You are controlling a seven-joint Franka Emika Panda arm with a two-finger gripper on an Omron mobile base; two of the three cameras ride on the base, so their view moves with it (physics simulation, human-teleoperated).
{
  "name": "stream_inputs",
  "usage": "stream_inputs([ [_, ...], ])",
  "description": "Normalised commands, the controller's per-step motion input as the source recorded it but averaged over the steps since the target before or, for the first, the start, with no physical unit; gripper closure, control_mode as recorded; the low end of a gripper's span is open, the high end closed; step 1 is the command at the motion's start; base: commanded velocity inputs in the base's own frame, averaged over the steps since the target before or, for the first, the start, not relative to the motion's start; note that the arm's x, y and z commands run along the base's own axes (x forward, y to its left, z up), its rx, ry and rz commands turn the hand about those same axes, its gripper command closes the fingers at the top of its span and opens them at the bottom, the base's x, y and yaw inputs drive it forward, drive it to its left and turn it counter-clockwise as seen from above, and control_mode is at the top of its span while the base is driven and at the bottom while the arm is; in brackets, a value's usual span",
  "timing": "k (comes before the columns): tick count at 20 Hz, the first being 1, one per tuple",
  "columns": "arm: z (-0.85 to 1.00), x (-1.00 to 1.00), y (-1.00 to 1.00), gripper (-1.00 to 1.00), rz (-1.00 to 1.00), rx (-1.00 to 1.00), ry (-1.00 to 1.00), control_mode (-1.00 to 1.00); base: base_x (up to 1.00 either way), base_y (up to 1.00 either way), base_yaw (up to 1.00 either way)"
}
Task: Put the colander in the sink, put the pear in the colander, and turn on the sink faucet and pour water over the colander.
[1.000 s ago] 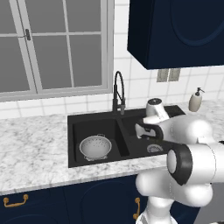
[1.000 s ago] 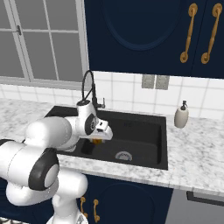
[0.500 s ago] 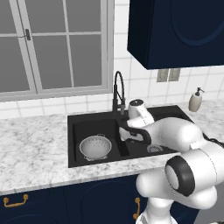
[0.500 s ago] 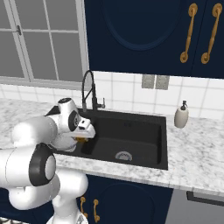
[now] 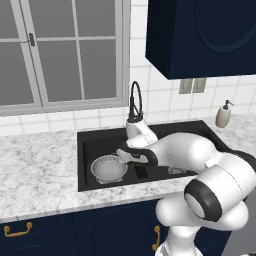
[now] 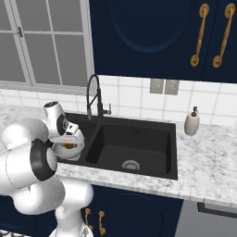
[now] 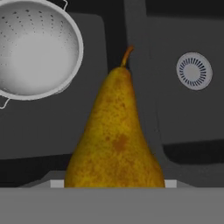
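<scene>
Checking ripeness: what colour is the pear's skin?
The pear is golden yellow with brown speckles and a brownish stem, clearest in the hand view.

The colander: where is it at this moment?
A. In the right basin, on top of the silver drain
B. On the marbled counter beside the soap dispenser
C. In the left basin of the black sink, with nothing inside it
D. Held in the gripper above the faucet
C. The colander sits in the left basin of the sink, and the hand view shows its bowl bare, while the pear is close in front of the hand camera, above the sink.
</scene>
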Motion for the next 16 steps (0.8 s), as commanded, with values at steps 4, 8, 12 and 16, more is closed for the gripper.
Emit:
stream_inputs([
  [4, 0.04, 0.08, 0.21, 1.0, 0.04, 0.02, 0.08, -1.0, 0.0, 0.0, 0.0],
  [8, -0.05, 0.0, 0.61, 1.0, 0.01, 0.0, 0.07, -1.0, 0.0, 0.0, 0.0],
  [12, -0.1, 0.02, 0.7, 1.0, 0.0, 0.0, 0.05, -1.0, 0.0, 0.0, 0.0],
  [16, -0.25, 0.28, 0.57, 1.0, 0.0, -0.01, 0.0, -1.0, 0.0, 0.0, 0.0],
])
